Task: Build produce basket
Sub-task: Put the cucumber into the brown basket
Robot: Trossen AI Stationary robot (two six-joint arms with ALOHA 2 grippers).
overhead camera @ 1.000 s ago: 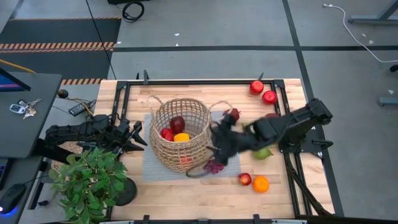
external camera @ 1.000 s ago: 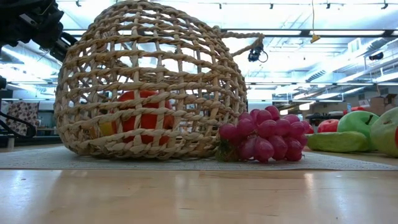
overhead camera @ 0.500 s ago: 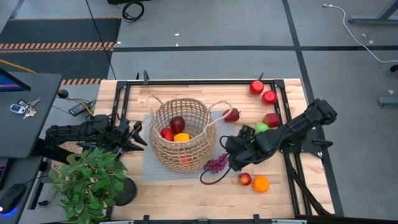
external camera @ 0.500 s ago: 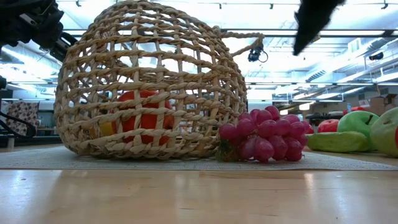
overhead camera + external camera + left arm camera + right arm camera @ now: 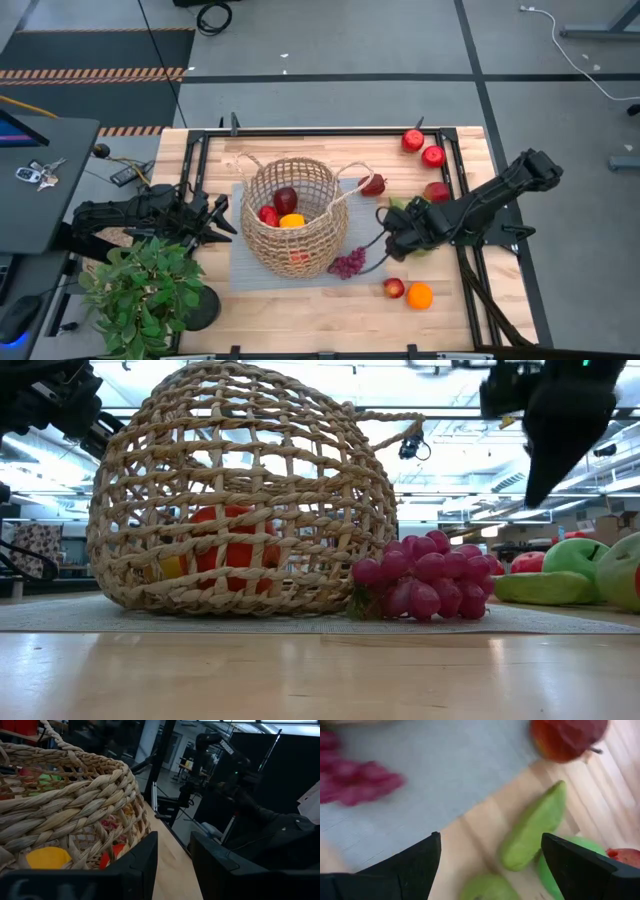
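Round tan open-weave wicker basket (image 5: 292, 218) upright on grey mat (image 5: 241, 266), mid-tabletop, holding red and orange toy fruit (image 5: 285, 199). Purple toy grape bunch (image 5: 347, 264) just beside basket. Right gripper (image 5: 392, 240) above green pears (image 5: 532, 826), jaws spread, empty. Left gripper (image 5: 222, 217) parked beside basket, jaws narrowly parted, nothing held.

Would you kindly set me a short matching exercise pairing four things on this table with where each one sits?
Things:
1. purple grape bunch
2. orange round fruit
3. round tan wicker basket
4. potted green plant

Places:
A. near left corner of the table
B. on the grey mat, table's middle
C. beside a small red apple, near edge
D. against the basket's outside

Pairs: 1-D, 2-C, 3-B, 4-A
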